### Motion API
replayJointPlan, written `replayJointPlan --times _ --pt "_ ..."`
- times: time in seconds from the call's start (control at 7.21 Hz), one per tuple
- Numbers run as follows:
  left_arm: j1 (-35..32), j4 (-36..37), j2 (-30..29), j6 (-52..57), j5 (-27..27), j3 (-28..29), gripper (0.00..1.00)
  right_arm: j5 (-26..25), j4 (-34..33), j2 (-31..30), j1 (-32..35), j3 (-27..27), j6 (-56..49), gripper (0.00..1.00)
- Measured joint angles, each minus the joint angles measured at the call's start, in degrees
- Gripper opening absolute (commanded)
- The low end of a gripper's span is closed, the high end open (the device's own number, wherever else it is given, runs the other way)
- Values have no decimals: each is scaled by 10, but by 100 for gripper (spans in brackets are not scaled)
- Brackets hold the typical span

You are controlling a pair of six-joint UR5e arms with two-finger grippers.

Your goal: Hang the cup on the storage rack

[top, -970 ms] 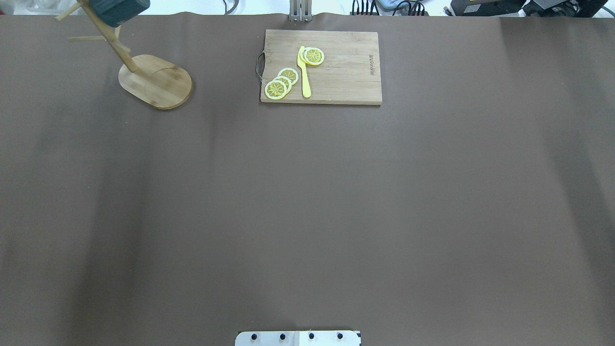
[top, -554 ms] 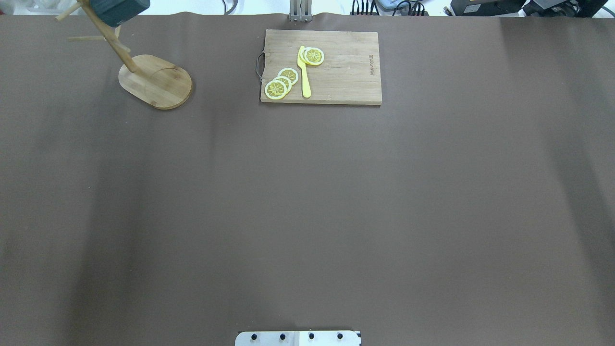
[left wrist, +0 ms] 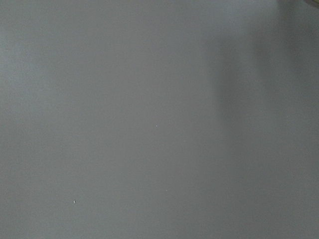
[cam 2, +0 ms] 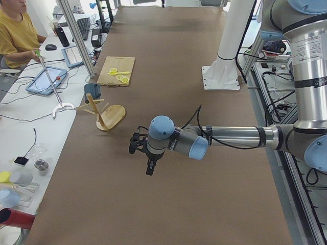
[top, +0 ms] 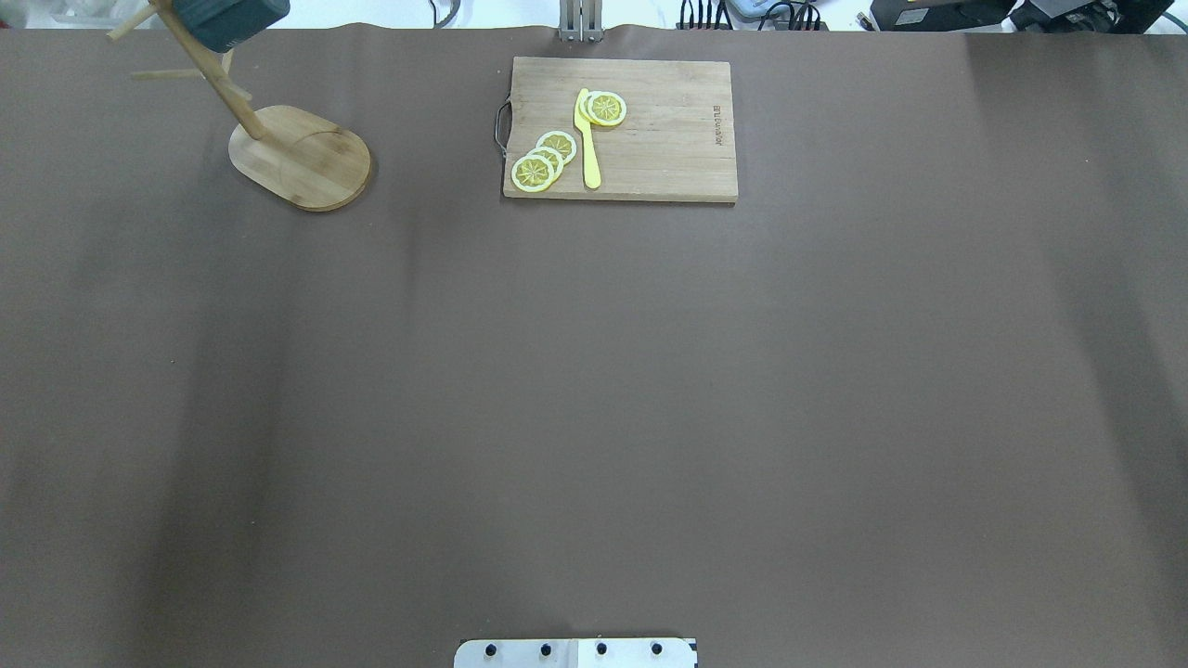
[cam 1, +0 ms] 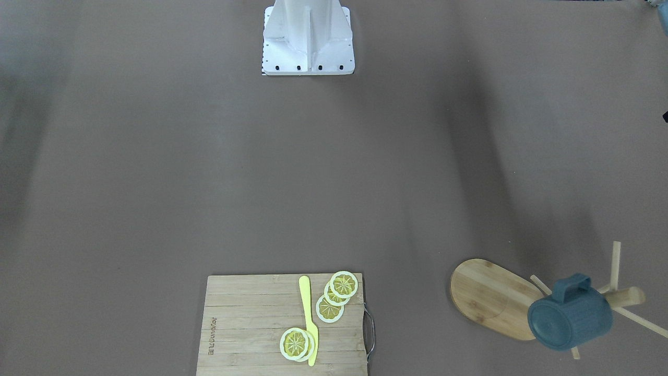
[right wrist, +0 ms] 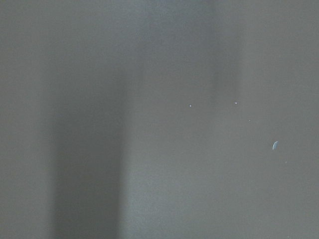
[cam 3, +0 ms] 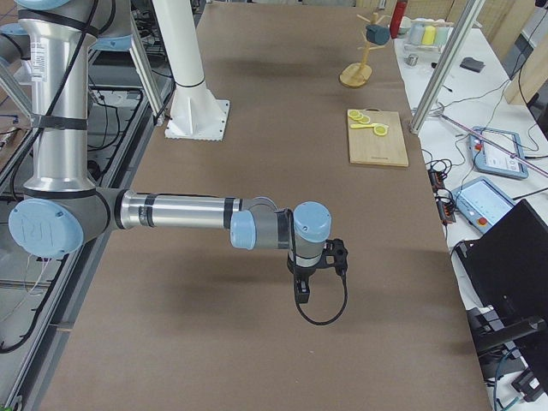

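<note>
The dark teal-blue ribbed cup with loop handle [cam 1: 570, 313] is seen hung on its side on a peg of the light bamboo mug-tree rack [cam 1: 490, 298], at the table's far corner on the robot's left. A slip is judged possible if the handle is seated shallowly or the rack is jolted. The cup's mouth is turned away, so contents cannot be told. Lemon slices [cam 1: 330, 308] and a yellow plastic knife [cam 1: 307, 303] are laid on the slatted wooden cutting board [cam 1: 245, 324]. The left gripper [cam 2: 149, 168] and right gripper [cam 3: 301, 293] are held over bare table, well apart from the rack; the state of the jaws cannot be told.

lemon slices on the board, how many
5 lemon slices: three overlapping by the handle of the cutting board, two stacked on the other side of the knife; others may hide underneath.
</note>
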Motion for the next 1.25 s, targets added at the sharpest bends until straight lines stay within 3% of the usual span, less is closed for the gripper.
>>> replayJointPlan --times 0.69,1.25 --pt "0 6 9 -41 5 8 98 11 0 -2 0 2 1 100" --pt "4 95 0 -32 -4 -2 98 11 0 -4 0 0 -1 100"
